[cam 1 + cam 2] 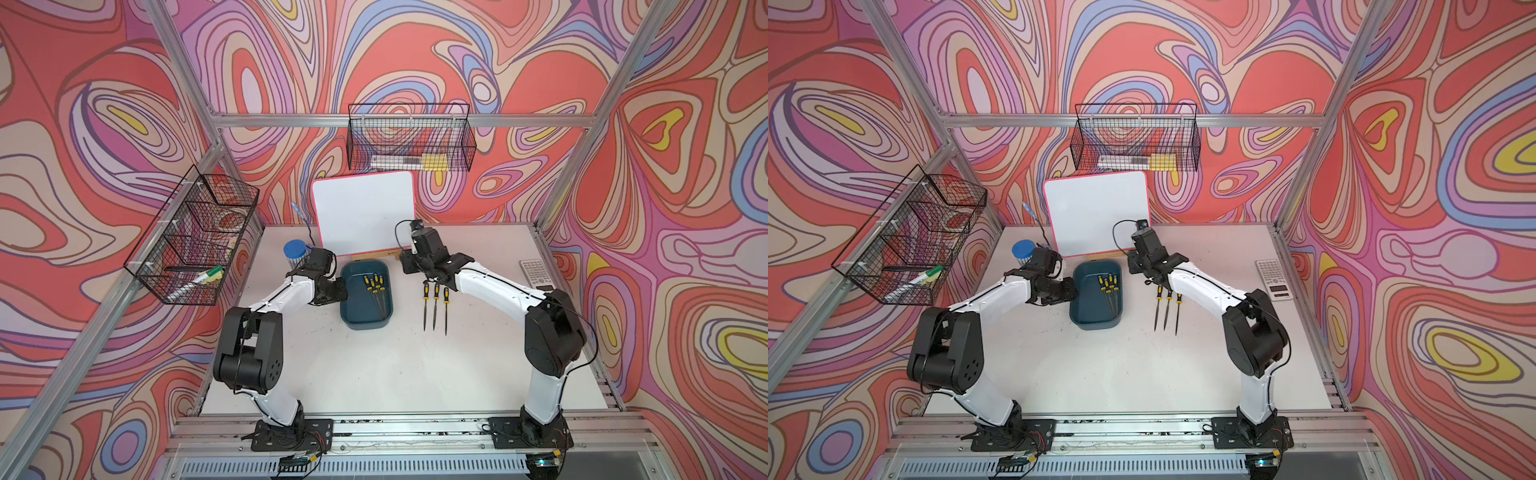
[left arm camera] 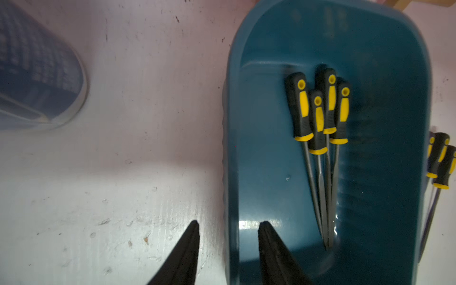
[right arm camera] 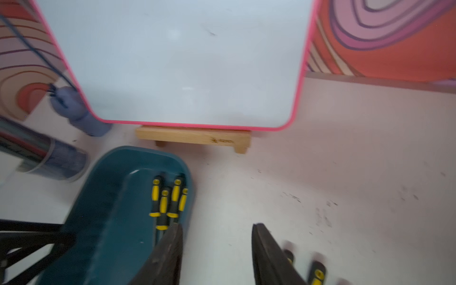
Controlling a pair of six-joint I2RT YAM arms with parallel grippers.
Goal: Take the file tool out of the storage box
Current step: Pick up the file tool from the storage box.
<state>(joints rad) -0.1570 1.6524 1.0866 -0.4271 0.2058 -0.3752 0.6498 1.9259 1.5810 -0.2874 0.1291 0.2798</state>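
At the shallow teal plastic storage box (image 2: 385,74), our left hand (image 2: 228,222) straddles its wall, half spread; our right hand (image 3: 218,225) gapes empty.

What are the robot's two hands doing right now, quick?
Left gripper: open, straddling the storage box wall, not clamping it.
Right gripper: open, holding nothing.

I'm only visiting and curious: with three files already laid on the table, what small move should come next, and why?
Probably the right gripper shifts over the storage box and lowers toward a file handle: its jaws stand open and empty beside the box, and four files lie inside.
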